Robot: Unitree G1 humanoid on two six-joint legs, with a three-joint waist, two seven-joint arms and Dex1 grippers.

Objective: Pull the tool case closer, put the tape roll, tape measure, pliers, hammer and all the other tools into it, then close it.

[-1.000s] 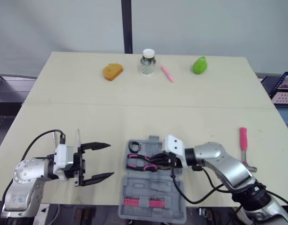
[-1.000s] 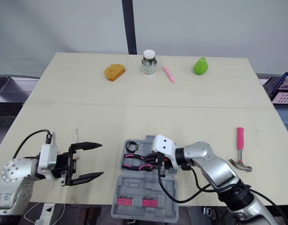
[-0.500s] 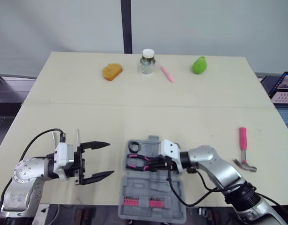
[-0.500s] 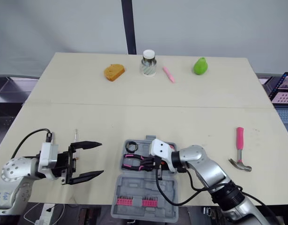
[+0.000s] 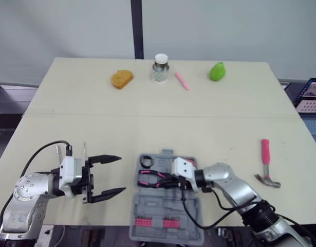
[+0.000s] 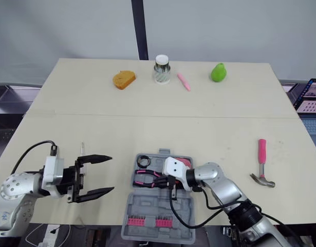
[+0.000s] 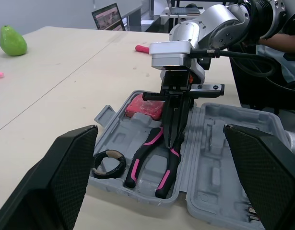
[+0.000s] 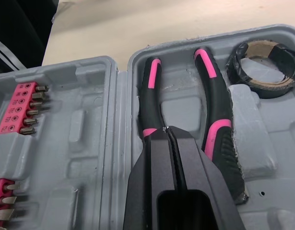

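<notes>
The grey tool case (image 5: 194,208) lies open at the table's front edge. In its tray are the pink-and-black pliers (image 5: 151,178), the tape roll (image 5: 147,161) and a pink tape measure (image 7: 145,108). My right gripper (image 5: 168,180) is shut, its tips resting on the pliers (image 8: 215,110) between the handles, with nothing clamped. The left gripper (image 5: 110,177) hovers wide open and empty just left of the case. The pink-handled hammer (image 5: 267,162) lies on the table to the right.
A row of pink bits (image 5: 158,222) sits in the case lid, which overhangs the front edge. A thin pale tool (image 5: 85,150) lies by the left gripper. Along the far edge stand a slice of bread, a jar (image 5: 159,68), a pink marker (image 5: 182,81) and a green pear (image 5: 217,71).
My right gripper has moved down over the case, further onto the pliers. The left arm has stayed put.
</notes>
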